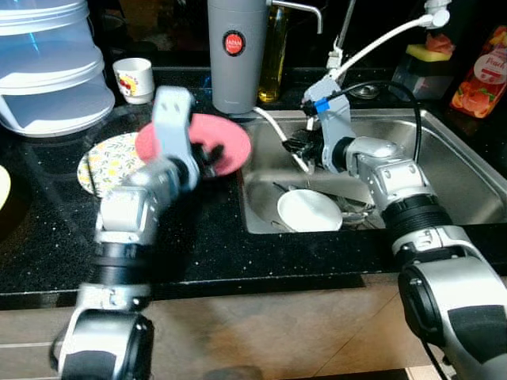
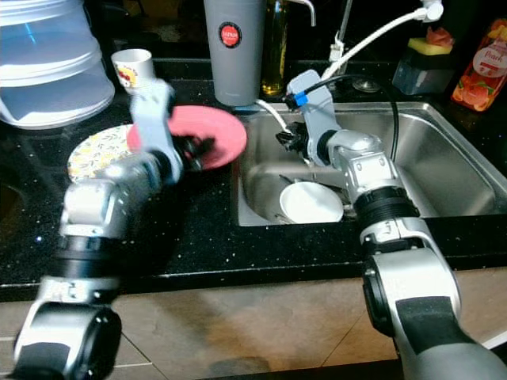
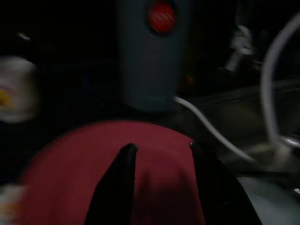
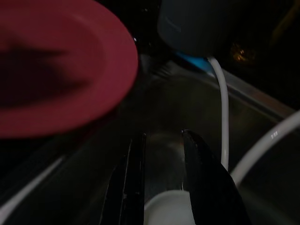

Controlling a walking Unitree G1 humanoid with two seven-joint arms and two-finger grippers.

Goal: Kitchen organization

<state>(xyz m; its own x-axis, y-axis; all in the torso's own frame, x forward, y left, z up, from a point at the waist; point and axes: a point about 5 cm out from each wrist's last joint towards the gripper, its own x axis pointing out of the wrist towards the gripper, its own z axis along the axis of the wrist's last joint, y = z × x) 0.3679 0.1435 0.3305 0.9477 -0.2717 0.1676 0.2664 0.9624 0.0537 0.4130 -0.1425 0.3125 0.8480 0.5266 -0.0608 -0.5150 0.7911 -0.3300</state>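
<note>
A red plate (image 1: 226, 138) lies on the black counter, its right rim reaching over the sink's (image 1: 463, 170) left edge, beside a flower-patterned plate (image 1: 103, 162). My left gripper (image 1: 207, 154) hovers over the red plate. Its arm is blurred, and in the left wrist view the open gripper (image 3: 161, 146) has both fingers spread in front of the plate (image 3: 70, 178). My right gripper (image 1: 295, 146) hangs open above the sink by its back left corner, nothing between its fingers (image 4: 136, 187). Below it sits a white bowl (image 1: 309, 210) among cutlery (image 1: 355, 207).
A grey flask (image 1: 236, 55) and an oil bottle (image 1: 273, 55) stand behind the sink corner. A white hose (image 1: 380, 38) arcs over the sink. A cup (image 1: 133, 79) and clear stacked containers (image 1: 47, 79) stand at back left. A sponge (image 1: 428, 51) and a red bottle (image 1: 482, 75) are at back right.
</note>
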